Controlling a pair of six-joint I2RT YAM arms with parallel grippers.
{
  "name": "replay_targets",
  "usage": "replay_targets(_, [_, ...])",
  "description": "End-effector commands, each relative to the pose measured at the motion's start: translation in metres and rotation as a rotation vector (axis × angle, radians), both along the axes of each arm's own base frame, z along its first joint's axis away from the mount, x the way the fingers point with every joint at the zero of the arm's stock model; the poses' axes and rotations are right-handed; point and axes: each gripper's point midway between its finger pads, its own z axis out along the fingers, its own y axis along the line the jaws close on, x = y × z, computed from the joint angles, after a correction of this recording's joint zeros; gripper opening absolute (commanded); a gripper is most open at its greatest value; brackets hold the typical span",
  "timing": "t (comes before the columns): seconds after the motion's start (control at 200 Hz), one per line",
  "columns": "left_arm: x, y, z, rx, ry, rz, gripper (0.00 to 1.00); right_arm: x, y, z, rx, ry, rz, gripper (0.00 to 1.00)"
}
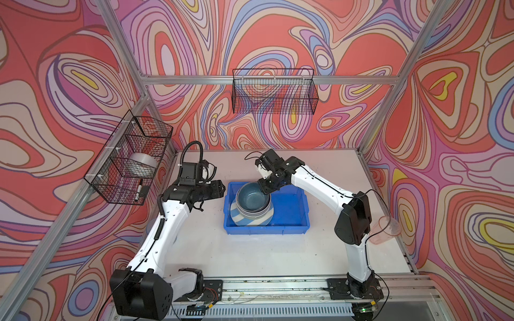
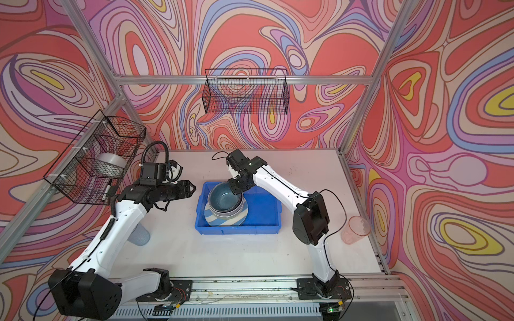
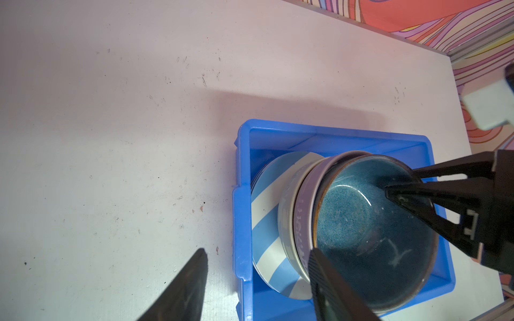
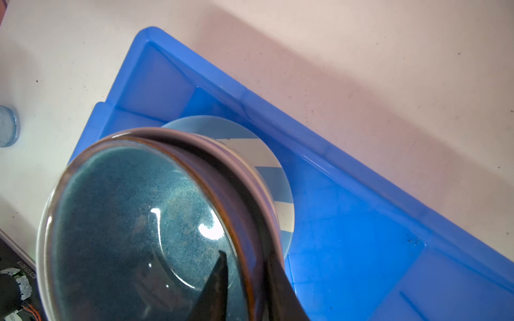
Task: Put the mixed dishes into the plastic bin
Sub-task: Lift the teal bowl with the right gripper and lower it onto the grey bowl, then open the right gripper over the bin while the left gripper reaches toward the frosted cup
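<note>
Left wrist view shows both, left fingers [image 3: 189,286] apart, right fingers [image 3: 417,207] loosely straddling teal bowl [image 3: 358,222]

The things are being carried by a pale, matt table [image 1: 250,255] [image 2: 222,255]. In the left wrist view the table [image 3: 111,139] is being shown marked by fine scuffs and dark specks. A blue bin [image 1: 267,230] [image 2: 239,229] is being borne flat near the table's middle, with its long side being kept parallel to the front edge. A pink tumbler [image 1: 385,230] [image 2: 356,230] is being carried near the right edge, well apart from the bin. A blue tumbler [image 2: 141,234] [image 4: 7,126] is being carried toward the left, likewise apart from the bin.
</note>
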Motion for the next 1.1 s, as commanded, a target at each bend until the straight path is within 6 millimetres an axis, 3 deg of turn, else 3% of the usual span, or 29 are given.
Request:
replay_targets(0.0, [-0.003, 0.003, -0.003, 0.012, 0.012, -0.003, 0.62, -0.002, 0.010, 0.017, 0.038, -0.031, 0.008, 0.28])
replay_targets(0.591, [-0.003, 0.004, -0.003, 0.018, 0.013, 0.002, 0.62, -0.010, 0.000, 0.047, 0.067, -0.085, -0.012, 0.44])
replay_targets(0.791, [-0.004, 0.009, -0.003, 0.034, 0.014, 0.023, 0.62, -0.015, -0.012, 0.058, 0.066, -0.114, -0.040, 0.46])
replay_targets(0.932, [-0.011, 0.025, -0.007, 0.099, 0.043, 0.095, 0.62, -0.026, -0.027, 0.060, 0.068, -0.125, -0.068, 0.52])
replay_targets(1.097, [-0.046, 0.059, -0.008, 0.231, 0.147, 0.228, 0.61, -0.044, -0.048, 0.057, 0.066, -0.135, -0.100, 0.59])
